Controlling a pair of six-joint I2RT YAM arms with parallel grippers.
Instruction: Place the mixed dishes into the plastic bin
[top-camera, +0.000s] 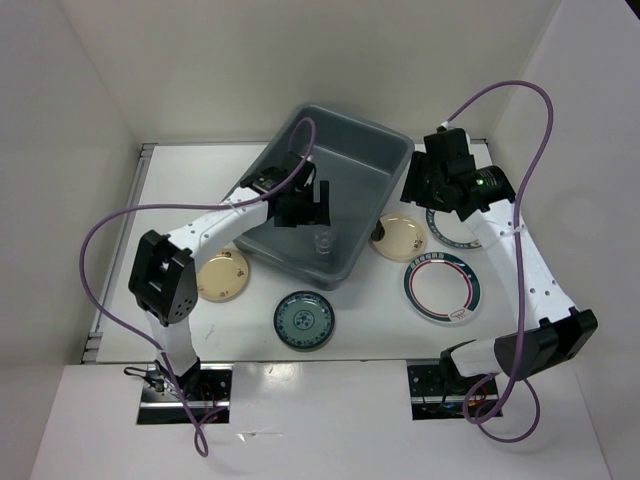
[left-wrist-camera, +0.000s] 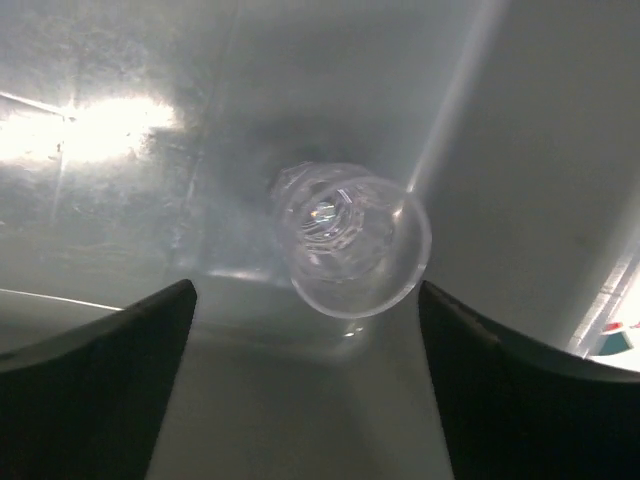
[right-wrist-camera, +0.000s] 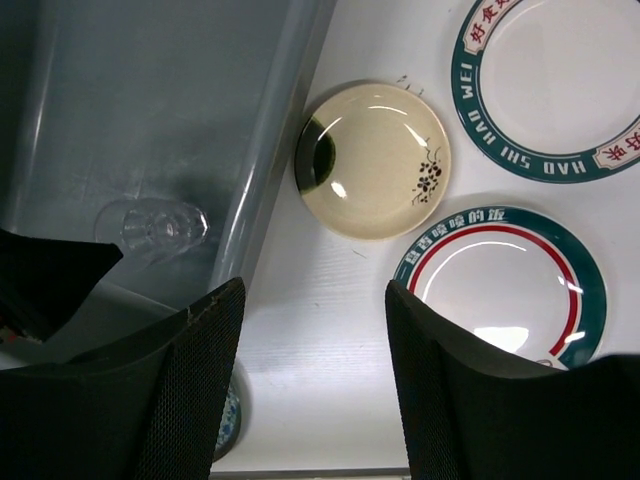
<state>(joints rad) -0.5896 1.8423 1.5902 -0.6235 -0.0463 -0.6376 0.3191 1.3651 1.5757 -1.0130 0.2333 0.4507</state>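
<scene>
The grey plastic bin (top-camera: 385, 150) stands at the back middle. One clear cup (top-camera: 323, 242) stands on its floor near the front wall; it also shows in the left wrist view (left-wrist-camera: 350, 240) and the right wrist view (right-wrist-camera: 155, 228). My left gripper (top-camera: 308, 207) is open and empty inside the bin, just behind the cup (left-wrist-camera: 305, 400). My right gripper (top-camera: 418, 190) is open and empty above the table beside the bin's right wall (right-wrist-camera: 315, 390). On the table lie two beige plates (top-camera: 404, 237) (top-camera: 222, 275), a teal plate (top-camera: 304, 320) and two white banded plates (top-camera: 444, 285) (top-camera: 455, 228).
White walls close in the table on the left, back and right. The bin's right wall (right-wrist-camera: 270, 170) runs close to the right gripper's left finger (right-wrist-camera: 190, 400). The far banded plate lies partly under the right arm. Purple cables loop above both arms.
</scene>
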